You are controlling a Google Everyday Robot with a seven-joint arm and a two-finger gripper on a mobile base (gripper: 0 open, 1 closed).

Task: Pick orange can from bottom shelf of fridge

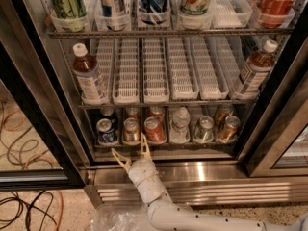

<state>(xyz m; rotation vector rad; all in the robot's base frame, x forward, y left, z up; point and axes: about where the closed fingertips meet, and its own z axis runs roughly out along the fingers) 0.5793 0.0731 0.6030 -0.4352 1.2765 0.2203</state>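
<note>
The orange can point(131, 130) stands upright in the second lane from the left on the bottom shelf point(166, 145) of the fridge point(207, 171). It has dull orange-brown sides and a silver top. My gripper point(132, 153) is open, its two pale fingers point(144, 146) spread in a V. It is just in front of and below the shelf's front edge, right under the orange can, and holds nothing. A brighter red-orange can point(154, 130) stands next to the orange can on its right.
On the bottom shelf there are also a blue can point(106, 131), a clear bottle point(180, 125), a green can point(204, 129) and a tilted bronze can point(228, 128). Tea bottles point(89, 80) point(254, 69) flank white trays above. The black door frame point(33, 109) is at left, with cables point(24, 206) on the floor.
</note>
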